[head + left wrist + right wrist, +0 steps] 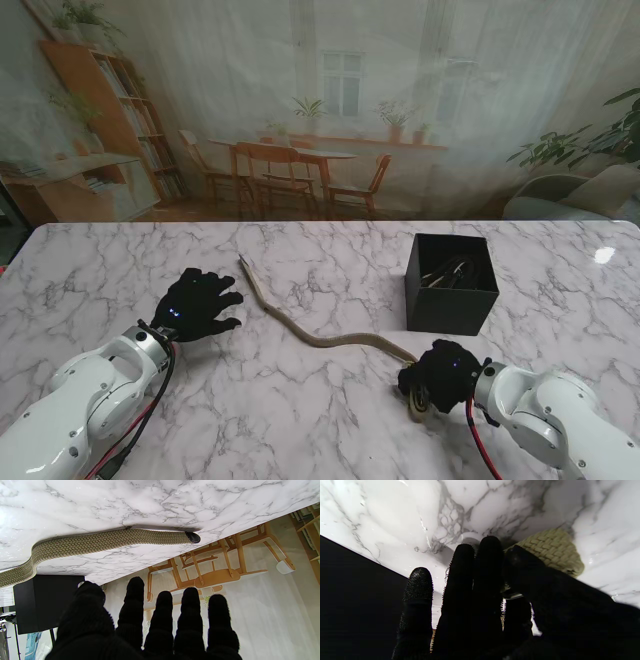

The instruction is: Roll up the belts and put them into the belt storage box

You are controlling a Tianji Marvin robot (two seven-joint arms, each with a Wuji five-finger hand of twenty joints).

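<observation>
A tan woven belt point(320, 335) lies in a wavy line across the marble table point(320, 260), its dark tip point(193, 537) at the far left end. Its near right end is coiled into a small roll point(418, 402) under my right hand point(440, 372), which is closing on that roll; the weave point(552, 550) shows beside the gloved fingers point(460, 580). My left hand point(198, 303) hovers open, fingers point(162, 615) spread, left of the belt's far end and not touching it. The black belt storage box point(451, 283) stands farther from me than my right hand, with dark items inside.
The table's far edge meets a printed backdrop of chairs and shelves. The box's black wall point(42, 602) shows in the left wrist view, and a dark surface point(357, 600) fills one side of the right wrist view.
</observation>
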